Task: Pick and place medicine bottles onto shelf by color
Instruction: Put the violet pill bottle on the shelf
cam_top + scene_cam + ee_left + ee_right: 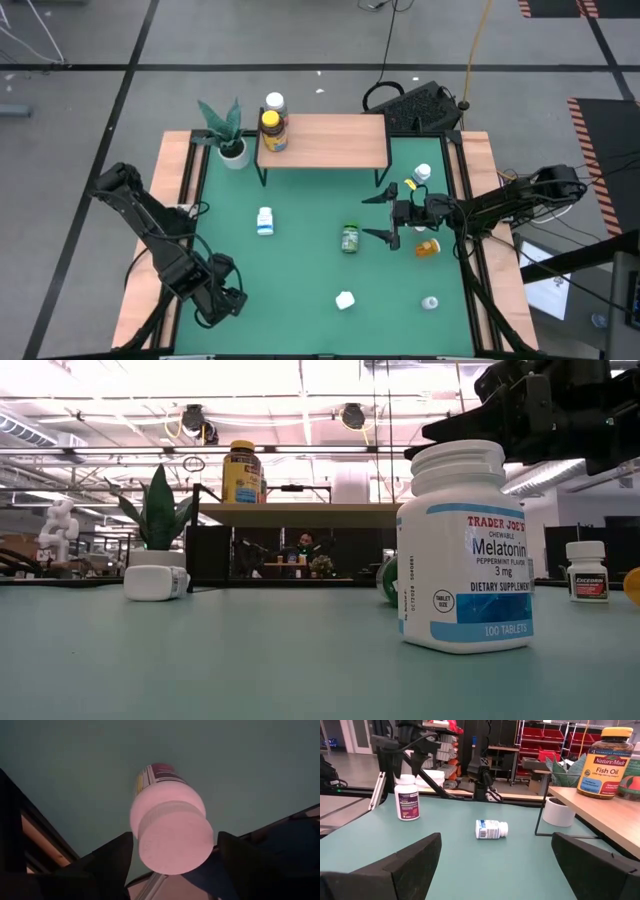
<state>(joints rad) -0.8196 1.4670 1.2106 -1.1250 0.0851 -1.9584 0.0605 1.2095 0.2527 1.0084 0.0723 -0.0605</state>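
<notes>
A white medicine bottle (167,815) with a white cap stands upright on the green table near its front left corner, also in the right wrist view (406,797). My left gripper (172,851) hangs open above it, pointing down, one finger on either side of the cap without touching. My right gripper (372,216) is open and level at the table's right, pointing left, with nothing between its fingers. The shelf (330,142) stands at the far side, with an amber, yellow-capped bottle (272,130) and a white-capped one (274,103) on its left end.
On the table are a white bottle lying on its side (264,221), a green one (350,238), an orange one (427,246), a white one (422,175), a Melatonin bottle (465,550) near the front and a small one (430,302). A potted plant (230,135) stands left of the shelf.
</notes>
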